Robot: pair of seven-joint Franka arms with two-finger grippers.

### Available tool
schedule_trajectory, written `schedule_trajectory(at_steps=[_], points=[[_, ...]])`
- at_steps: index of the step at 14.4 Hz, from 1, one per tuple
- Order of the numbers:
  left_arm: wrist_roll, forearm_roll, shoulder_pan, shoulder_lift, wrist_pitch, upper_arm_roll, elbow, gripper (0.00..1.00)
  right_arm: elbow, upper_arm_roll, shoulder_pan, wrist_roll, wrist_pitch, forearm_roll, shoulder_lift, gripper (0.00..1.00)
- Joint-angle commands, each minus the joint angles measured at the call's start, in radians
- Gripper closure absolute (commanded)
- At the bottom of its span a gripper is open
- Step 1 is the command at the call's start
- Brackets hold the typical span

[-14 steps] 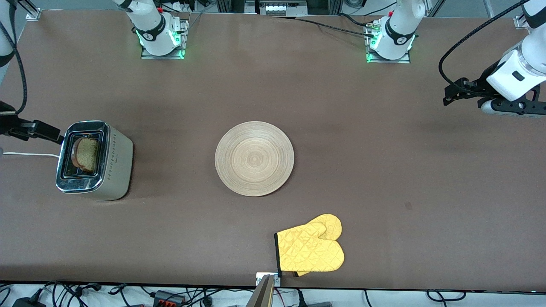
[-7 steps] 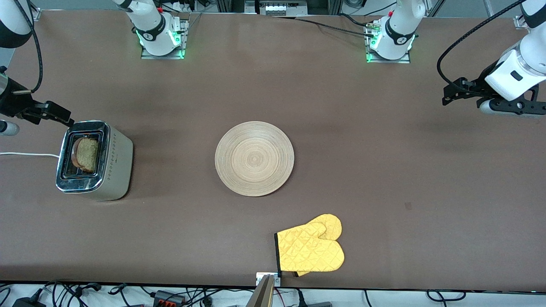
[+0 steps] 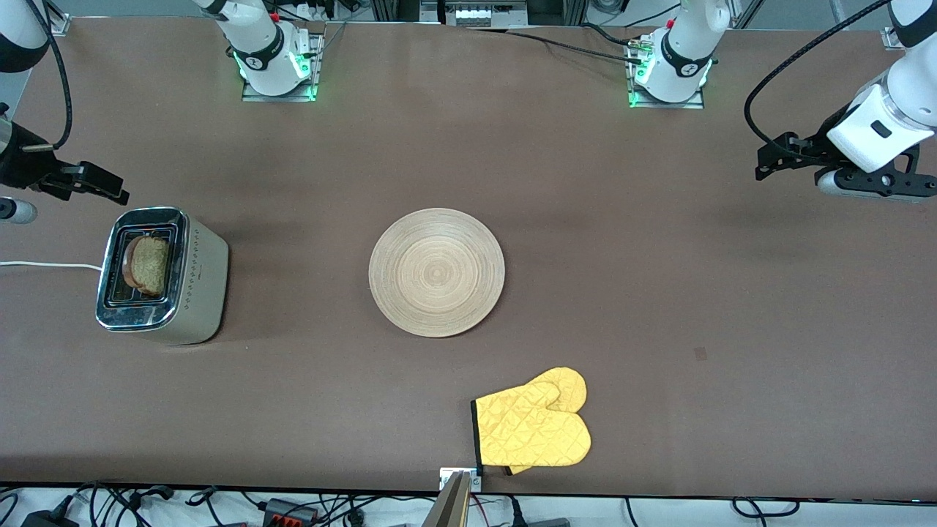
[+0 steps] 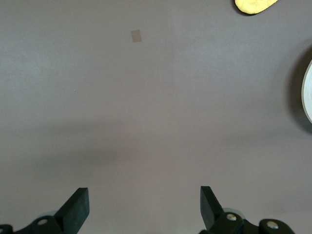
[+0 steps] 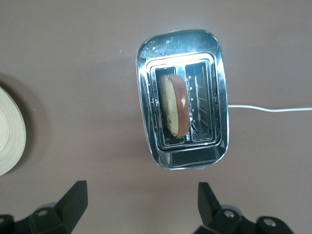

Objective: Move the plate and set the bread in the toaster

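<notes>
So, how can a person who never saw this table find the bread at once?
Find the toaster, the shiny box at the right arm's end of the table. The bread stands in one of its two slots. It is the only brown, crusted thing; the other slot is empty.

The brown table (image 3: 659, 307) carries the toaster (image 3: 196, 278), the plate (image 3: 436, 272) and a yellow oven mitt (image 3: 533, 428).

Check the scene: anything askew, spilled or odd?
One thing: the bread sits tilted in its toaster slot, leaning across it with the top still above the rim. Plate and oven mitt lie flat, nothing spilled. Left gripper and right gripper are open, empty.
</notes>
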Motion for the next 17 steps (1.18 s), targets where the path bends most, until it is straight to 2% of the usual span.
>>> schedule_trajectory(at_steps=[1,17], points=[[-0.013,0.024,-0.027,0.013,-0.010,0.027,0.029,0.00,0.008,0.007,-0.003,-0.011,0.007,-0.010,-0.011,0.00],[-0.013,0.026,-0.019,0.012,-0.014,0.012,0.029,0.00,0.002,0.027,-0.031,-0.011,-0.004,-0.005,-0.027,0.00]])
